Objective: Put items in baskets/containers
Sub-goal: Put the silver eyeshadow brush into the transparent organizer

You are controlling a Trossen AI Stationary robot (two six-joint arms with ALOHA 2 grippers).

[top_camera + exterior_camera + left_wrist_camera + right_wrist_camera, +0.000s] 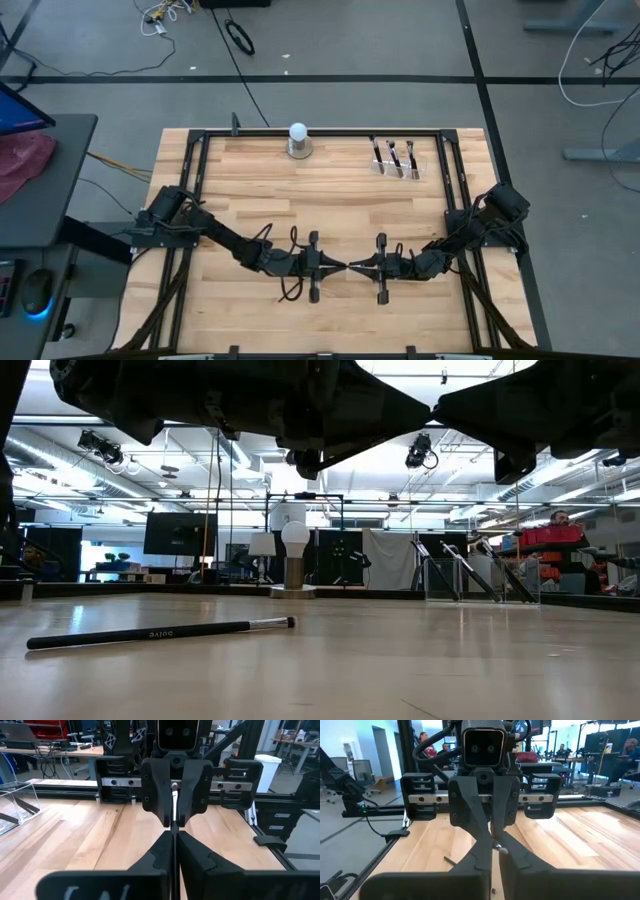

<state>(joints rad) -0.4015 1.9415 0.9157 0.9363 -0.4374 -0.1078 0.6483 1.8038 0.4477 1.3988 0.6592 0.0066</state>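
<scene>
Two grippers meeting tip to tip at the near middle of the table

The left gripper [333, 266] and the right gripper [358, 266] are facing each other at the near centre of the table [250, 190], their tips touching around one makeup brush [174, 820] between them. The clear holder [400, 160] is sitting at the far right, with three brushes [394, 155] leaning inside it. The white ball on its base [299, 140] is standing left of it along the far edge. Another brush [160, 633] is lying flat on the tabletop.
</scene>
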